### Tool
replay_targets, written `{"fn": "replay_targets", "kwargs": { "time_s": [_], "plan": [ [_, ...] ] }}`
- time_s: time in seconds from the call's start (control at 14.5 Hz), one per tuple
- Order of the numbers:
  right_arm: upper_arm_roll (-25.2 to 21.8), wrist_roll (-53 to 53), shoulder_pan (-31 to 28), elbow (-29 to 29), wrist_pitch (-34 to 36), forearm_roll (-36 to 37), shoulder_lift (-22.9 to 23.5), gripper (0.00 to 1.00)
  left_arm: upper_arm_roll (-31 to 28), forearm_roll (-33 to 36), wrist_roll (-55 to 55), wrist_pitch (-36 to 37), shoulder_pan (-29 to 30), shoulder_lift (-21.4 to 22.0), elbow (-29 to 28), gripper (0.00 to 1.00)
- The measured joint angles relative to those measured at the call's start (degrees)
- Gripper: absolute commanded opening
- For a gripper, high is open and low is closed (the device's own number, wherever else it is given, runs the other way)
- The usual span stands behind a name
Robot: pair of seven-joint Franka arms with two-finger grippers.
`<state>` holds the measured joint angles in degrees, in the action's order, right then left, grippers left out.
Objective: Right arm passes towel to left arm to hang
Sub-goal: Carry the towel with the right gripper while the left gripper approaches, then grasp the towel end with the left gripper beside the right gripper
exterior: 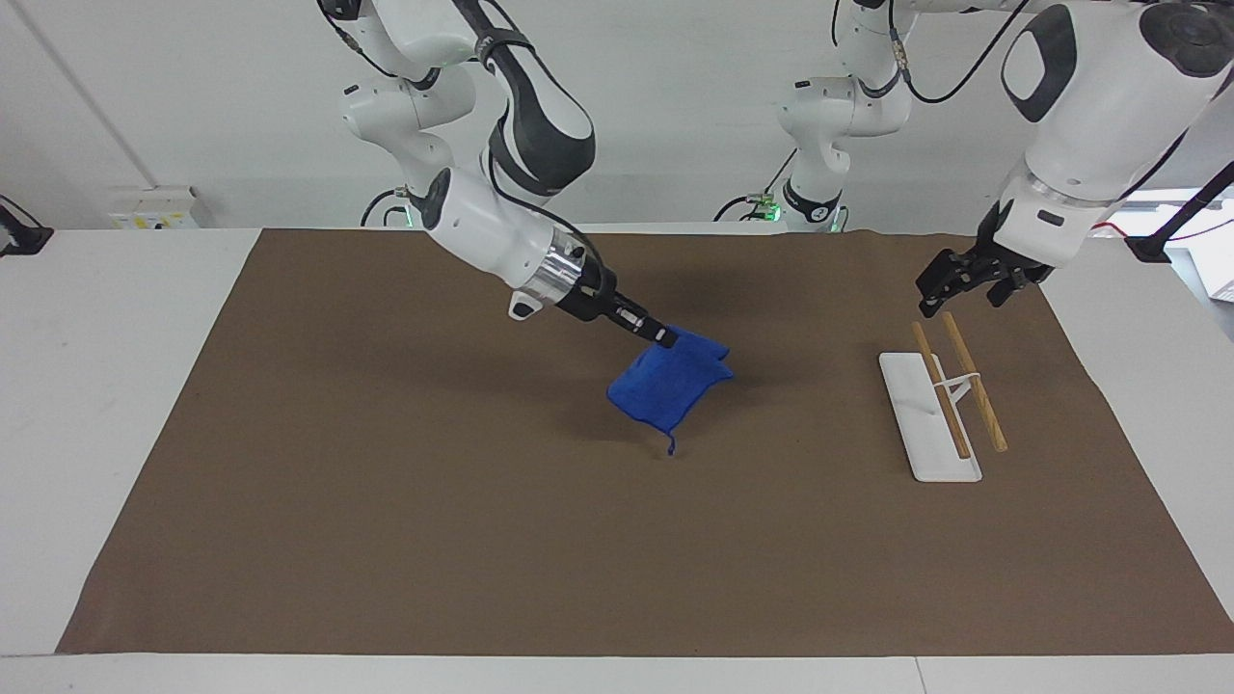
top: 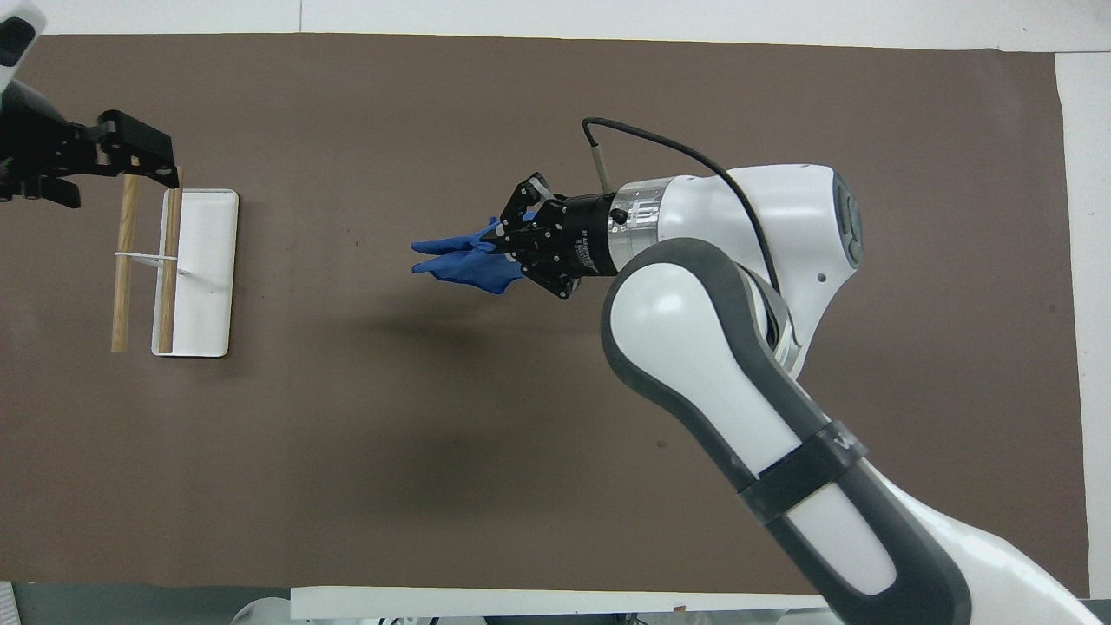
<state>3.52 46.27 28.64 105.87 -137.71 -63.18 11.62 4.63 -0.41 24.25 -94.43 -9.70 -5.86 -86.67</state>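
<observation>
One towel [exterior: 668, 387] corner pinched by the right claw [exterior: 663, 337], loop hanging downward.

In the facing view both arms ran off the frame at 12 o'clock, so their upper links could not be seen. In the overhead view the right arm [top: 746, 365] was cut off at the 5 o'clock corner, and its forearm hid a broad strip of the surface [top: 555, 486] beneath it. The left end effector [top: 139, 156] entered at the 9 o'clock edge, with its wrist cut off there; whether its fingers were parted was too small to tell. It covered the ends of the two wooden rods [top: 124, 260] of the rack [top: 204, 269]. The right end effector [top: 512, 245] hid the corner of the towel [top: 460, 260] it gripped; from above the cloth showed edge-on, its hanging face unseen.
</observation>
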Motion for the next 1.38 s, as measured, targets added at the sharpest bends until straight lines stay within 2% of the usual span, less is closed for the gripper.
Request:
{"fn": "replay_targets", "kwargs": {
  "time_s": [0.14,0.28,0.48,0.76,1.04,1.38],
  "plan": [
    [0.0,0.4,3.2,0.0,-3.8,-3.3,0.1,0.0,0.2,0.0,9.5,-5.2,-3.9,1.7,-5.1,1.0],
    [0.0,0.5,5.6,0.0,-6.8,-4.6,0.3,0.0,0.2,0.0,14.4,-6.7,-6.1,3.0,-8.3,1.0],
    [0.0,0.6,6.6,0.0,-7.6,-4.9,0.5,0.0,0.2,0.0,16.4,-8.0,-7.5,4.8,-12.3,1.0],
    [-0.2,0.6,6.5,0.0,-7.6,-4.9,0.6,0.0,0.2,0.0,21.6,-15.4,-8.9,7.5,-19.8,1.0],
    [-0.2,0.7,6.5,0.0,-7.6,-5.0,0.6,0.0,0.2,0.0,30.3,-21.3,-10.0,6.7,-22.2,1.0],
    [-0.2,0.7,6.5,0.0,-7.6,-5.0,0.6,0.0,0.3,0.0,39.9,-24.3,-11.8,4.4,-22.4,1.0]
  ]
}}
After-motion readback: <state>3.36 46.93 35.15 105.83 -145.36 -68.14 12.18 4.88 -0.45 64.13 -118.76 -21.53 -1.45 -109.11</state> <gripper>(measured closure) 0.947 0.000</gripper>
